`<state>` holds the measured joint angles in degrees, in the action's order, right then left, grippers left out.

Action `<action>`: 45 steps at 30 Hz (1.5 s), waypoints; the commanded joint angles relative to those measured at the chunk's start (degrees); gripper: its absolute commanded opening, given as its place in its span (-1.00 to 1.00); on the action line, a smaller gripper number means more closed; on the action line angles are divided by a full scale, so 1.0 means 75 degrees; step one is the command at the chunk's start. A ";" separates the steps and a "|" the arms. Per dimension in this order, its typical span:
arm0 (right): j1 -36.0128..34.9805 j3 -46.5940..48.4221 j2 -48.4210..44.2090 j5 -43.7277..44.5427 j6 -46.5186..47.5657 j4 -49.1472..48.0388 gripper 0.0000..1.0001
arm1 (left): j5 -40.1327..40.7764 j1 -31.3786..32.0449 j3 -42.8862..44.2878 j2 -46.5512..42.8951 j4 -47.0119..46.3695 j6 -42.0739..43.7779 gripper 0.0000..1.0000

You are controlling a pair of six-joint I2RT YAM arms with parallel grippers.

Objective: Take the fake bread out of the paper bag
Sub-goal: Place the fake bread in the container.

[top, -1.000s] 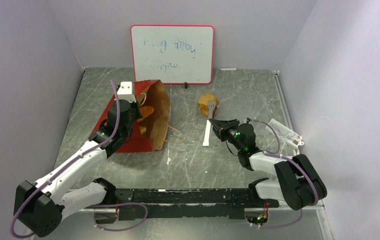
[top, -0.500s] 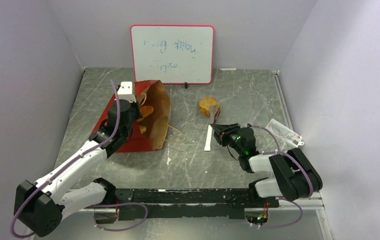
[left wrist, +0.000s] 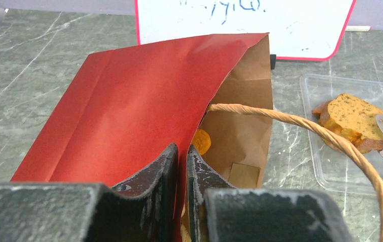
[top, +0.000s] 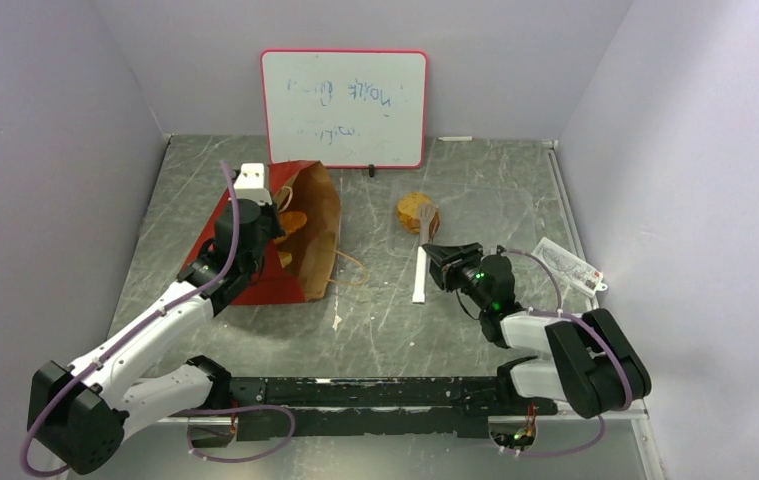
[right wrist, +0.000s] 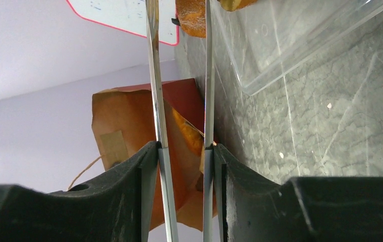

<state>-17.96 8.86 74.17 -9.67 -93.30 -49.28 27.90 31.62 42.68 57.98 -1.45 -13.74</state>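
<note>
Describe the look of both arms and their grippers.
Both the left arm and right arm have white links, black joints and a looping purple cable. The left gripper and right gripper have black fingers. The right wrist shows green lights.

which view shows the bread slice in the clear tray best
Left wrist: the bread slice lies close and sharp in the clear tray. Top external shows it small and distant; right wrist catches only a cropped bit at the top edge.

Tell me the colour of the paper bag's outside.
Red; the paper bag shows best in the left wrist view.
</note>
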 commanded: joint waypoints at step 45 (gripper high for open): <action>0.0168 -0.0178 -0.2252 0.0498 0.0555 0.2891 -0.17 | -0.0051 0.0038 0.0022 -0.0368 0.0041 0.0004 -0.86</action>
<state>-17.30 7.81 58.61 -6.70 -89.25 -28.16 27.83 31.62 42.68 55.53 0.16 -13.74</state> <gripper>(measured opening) 0.419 0.070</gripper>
